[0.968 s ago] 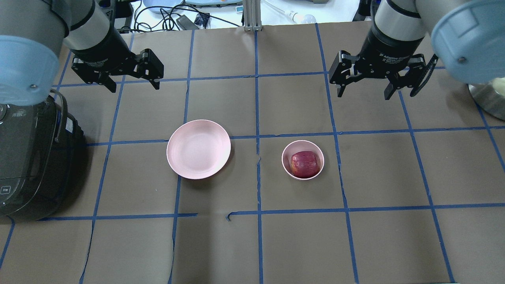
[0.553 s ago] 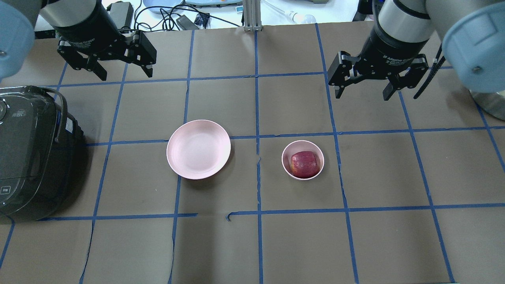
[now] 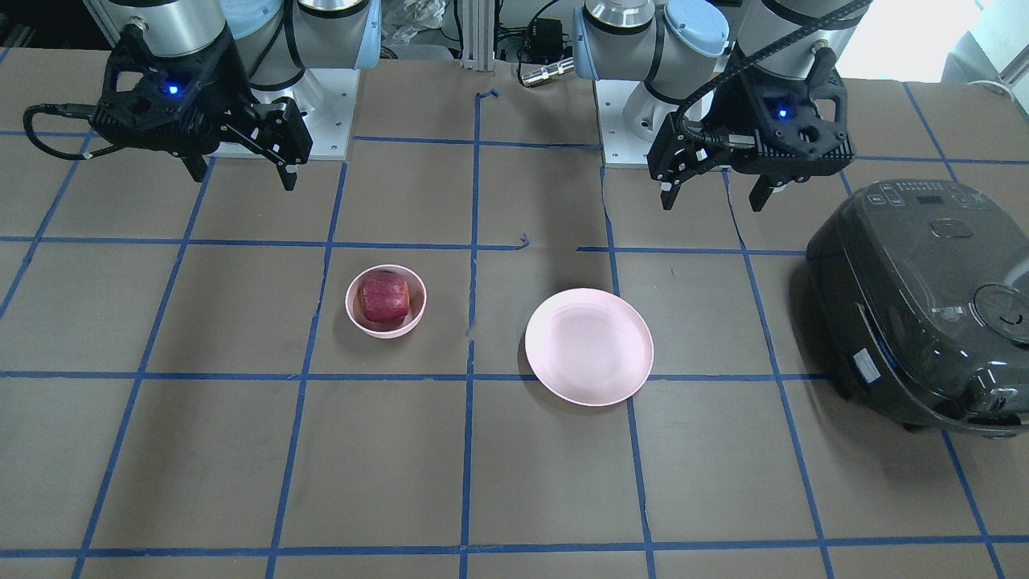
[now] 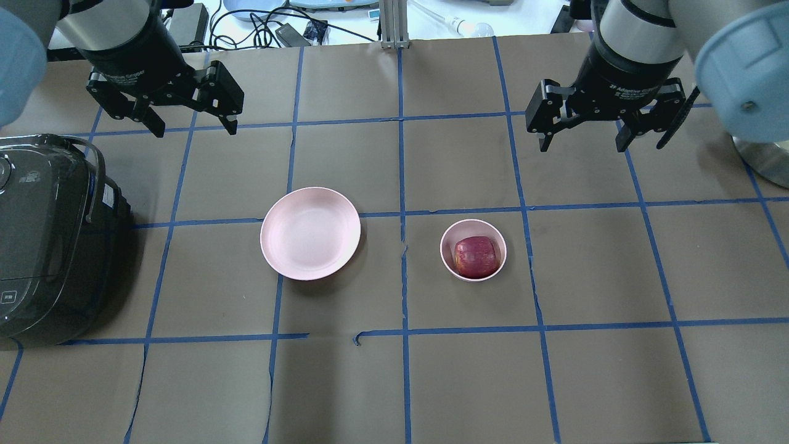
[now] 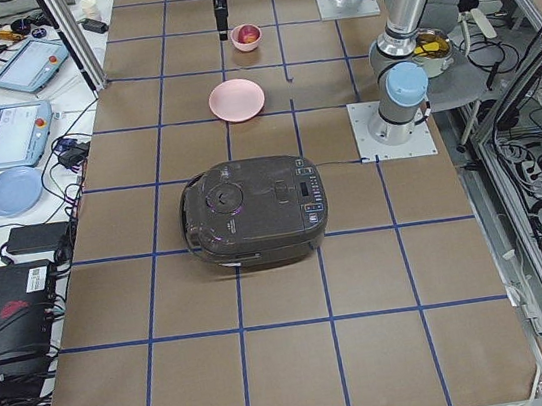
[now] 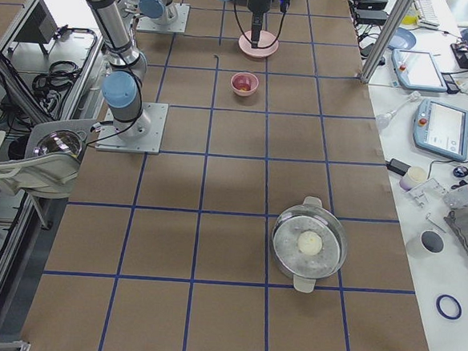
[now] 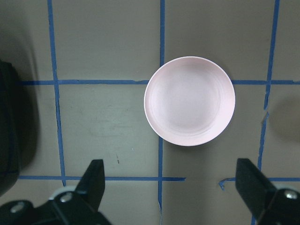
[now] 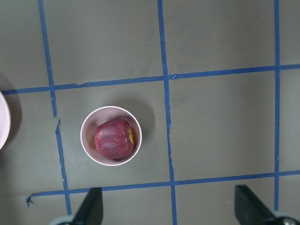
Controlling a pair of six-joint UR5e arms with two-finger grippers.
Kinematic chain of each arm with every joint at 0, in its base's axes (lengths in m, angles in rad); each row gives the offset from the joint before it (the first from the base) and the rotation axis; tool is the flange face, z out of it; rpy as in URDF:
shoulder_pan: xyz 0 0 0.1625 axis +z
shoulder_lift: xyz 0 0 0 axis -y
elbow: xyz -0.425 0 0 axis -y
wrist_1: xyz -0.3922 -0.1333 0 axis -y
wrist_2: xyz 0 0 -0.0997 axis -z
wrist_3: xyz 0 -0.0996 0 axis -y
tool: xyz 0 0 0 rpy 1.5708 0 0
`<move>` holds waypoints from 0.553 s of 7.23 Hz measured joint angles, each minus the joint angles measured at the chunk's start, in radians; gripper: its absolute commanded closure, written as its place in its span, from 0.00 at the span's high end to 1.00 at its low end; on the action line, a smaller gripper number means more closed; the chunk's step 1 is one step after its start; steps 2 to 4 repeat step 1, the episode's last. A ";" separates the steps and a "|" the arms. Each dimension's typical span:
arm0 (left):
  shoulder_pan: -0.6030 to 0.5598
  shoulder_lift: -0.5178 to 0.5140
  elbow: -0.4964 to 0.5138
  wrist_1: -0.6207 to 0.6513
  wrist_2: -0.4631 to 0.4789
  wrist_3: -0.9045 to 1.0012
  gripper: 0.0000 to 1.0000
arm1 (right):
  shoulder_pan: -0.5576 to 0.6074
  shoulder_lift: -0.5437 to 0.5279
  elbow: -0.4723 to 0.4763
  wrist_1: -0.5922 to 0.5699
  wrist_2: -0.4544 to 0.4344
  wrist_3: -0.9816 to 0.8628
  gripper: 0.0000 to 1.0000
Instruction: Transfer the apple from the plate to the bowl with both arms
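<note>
Evidently the dark red apple [image 4: 476, 258] rests in the small deep pink bowl [image 4: 473, 226], so both jaws hang spread, empty.

The surface [image 4: 592, 382], brown paper gridded with blue tape [image 4: 468, 331], carries the plate [image 4: 310, 233] near its middle. The bowl [image 4: 445, 242] sits at the plate's 3 o'clock, well apart, and a dark rice cooker [image 4: 43, 246] at its 9 o'clock. Far out at 3 o'clock stands what looks like a lidded metal pot [image 6: 332, 267].

Dk red apple [image 4: 476, 257] in sm pink bowl [image 4: 473, 224]; wide pink plate [image 4: 310, 233] near, apart.
</note>
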 measured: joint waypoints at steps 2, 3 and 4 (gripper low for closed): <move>0.002 0.002 0.002 0.000 0.001 0.006 1.00 | -0.001 -0.001 -0.001 0.000 0.002 -0.002 1.00; 0.002 0.002 0.002 0.000 0.001 0.006 1.00 | -0.001 -0.001 -0.001 0.000 0.002 -0.002 1.00; 0.002 0.002 0.002 0.000 0.001 0.006 1.00 | -0.001 -0.001 -0.001 0.000 0.002 -0.002 1.00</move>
